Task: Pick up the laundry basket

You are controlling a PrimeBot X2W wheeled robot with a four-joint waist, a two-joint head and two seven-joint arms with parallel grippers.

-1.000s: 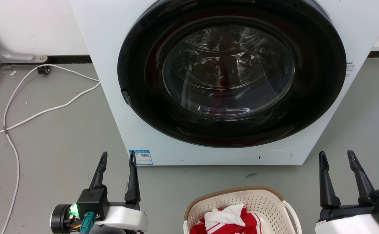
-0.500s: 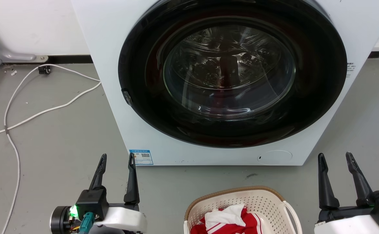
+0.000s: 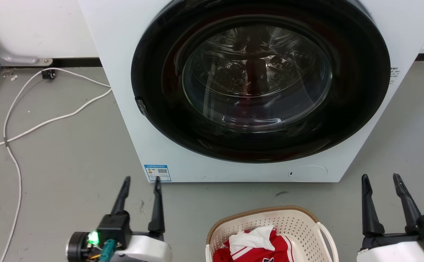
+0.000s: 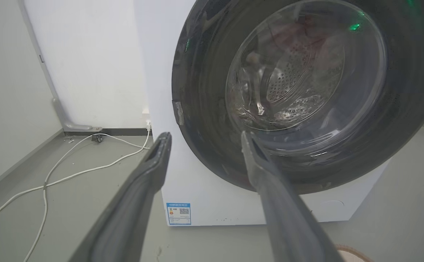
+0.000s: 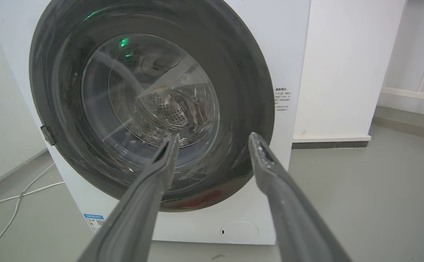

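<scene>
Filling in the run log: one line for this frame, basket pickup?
phase: pre-grasp | left gripper: open, empty | right gripper: open, empty | laundry basket: on floor, untouched | clothes: inside basket

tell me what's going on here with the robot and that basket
A two-armed robot faces a washing machine whose round door is shut. The laundry basket sits on the floor in front of it, with red and white clothes inside. The left gripper and right gripper are on either side of the basket, both open and empty, touching nothing. The basket has not yet been picked up.
</scene>
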